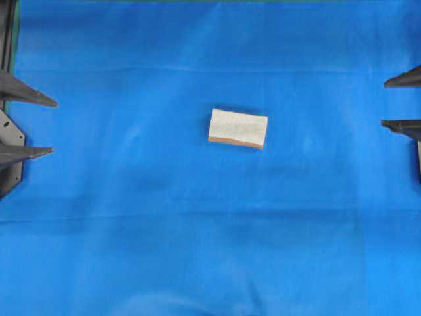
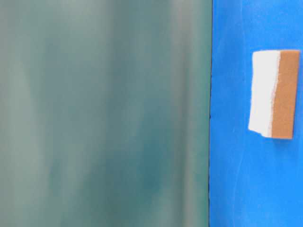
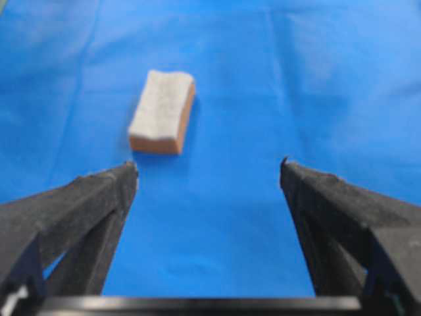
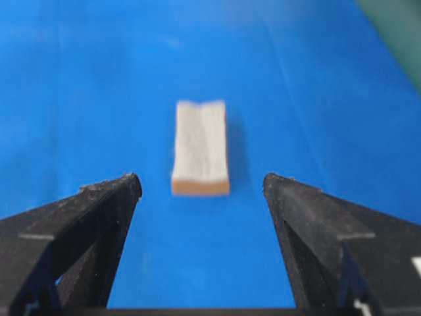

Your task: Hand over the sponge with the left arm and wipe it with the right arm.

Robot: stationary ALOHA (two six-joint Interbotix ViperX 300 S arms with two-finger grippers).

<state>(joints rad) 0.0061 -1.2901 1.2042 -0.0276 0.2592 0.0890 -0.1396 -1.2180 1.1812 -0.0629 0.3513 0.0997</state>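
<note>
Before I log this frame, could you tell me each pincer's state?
Left pincer: open, holding nothing.
Right pincer: open, holding nothing.

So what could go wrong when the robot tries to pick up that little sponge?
The sponge lies flat and low on the blue cloth, so the left hand, now open and far off, might pinch the wrinkly cloth too. The sponge is soft, so it could squash or slip out. It also sits a bit crooked to the left hand, so the fingers may catch a corner and spin it.
</note>
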